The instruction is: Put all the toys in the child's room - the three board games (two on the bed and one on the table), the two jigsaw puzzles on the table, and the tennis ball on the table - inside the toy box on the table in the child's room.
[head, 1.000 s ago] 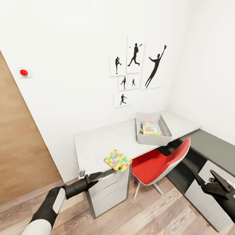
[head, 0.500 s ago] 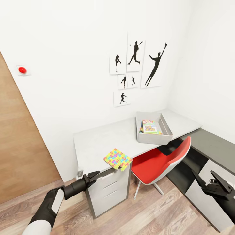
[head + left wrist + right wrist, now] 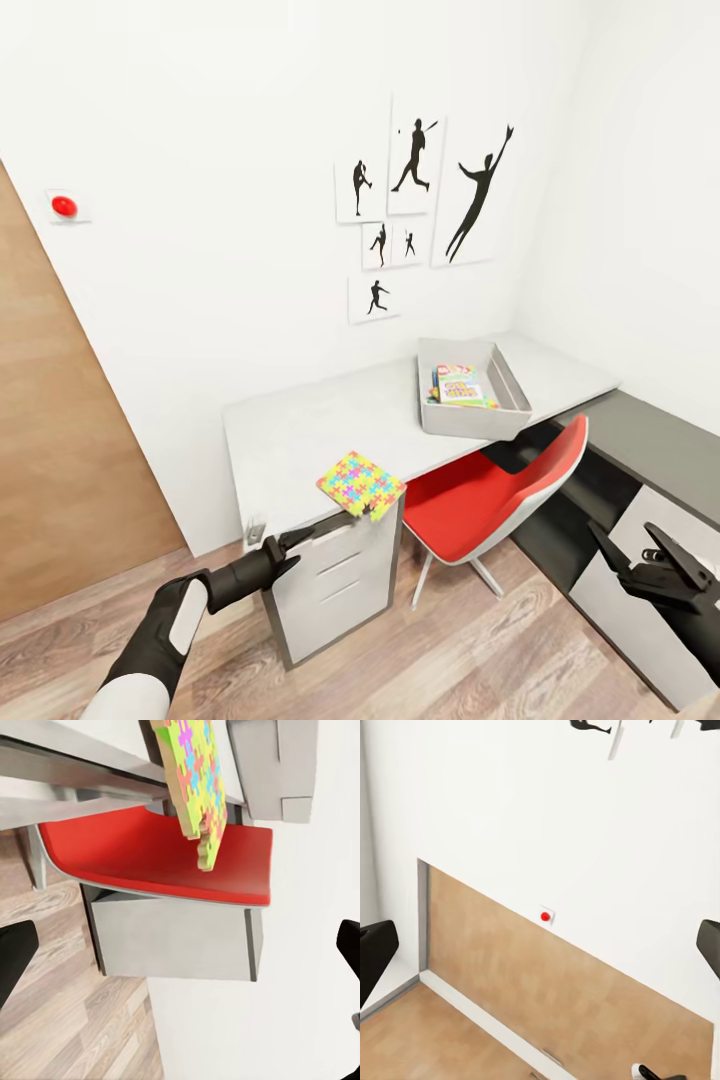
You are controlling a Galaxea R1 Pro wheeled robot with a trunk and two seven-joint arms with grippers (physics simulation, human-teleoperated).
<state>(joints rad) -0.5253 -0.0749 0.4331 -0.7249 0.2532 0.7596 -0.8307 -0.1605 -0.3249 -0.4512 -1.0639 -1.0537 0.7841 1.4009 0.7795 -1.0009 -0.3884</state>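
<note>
One jigsaw puzzle (image 3: 360, 485), a thin mat of yellow, pink, green and blue pieces, lies on the front corner of the table (image 3: 300, 430) and overhangs its edge. My left gripper (image 3: 335, 525) is open, just below and in front of that overhanging edge. In the left wrist view the puzzle (image 3: 196, 787) sits ahead of the spread fingers (image 3: 15, 952), not between them. The grey toy box (image 3: 470, 425) stands further back on the table with colourful board games (image 3: 463, 385) inside. My right gripper (image 3: 635, 548) hangs open at the lower right. The tennis ball and bed are out of view.
A red chair (image 3: 480, 500) is tucked under the desk between the white drawer unit (image 3: 335, 590) and the lower dark grey section (image 3: 650, 440). A wooden door (image 3: 60, 450) is at the left, with a red button (image 3: 64, 206) beside it. Sports silhouette prints (image 3: 410, 200) hang above the desk.
The view has shifted slightly, so everything sits a little higher in the picture. My left forearm has edged to the right. The puzzle lies where it was.
</note>
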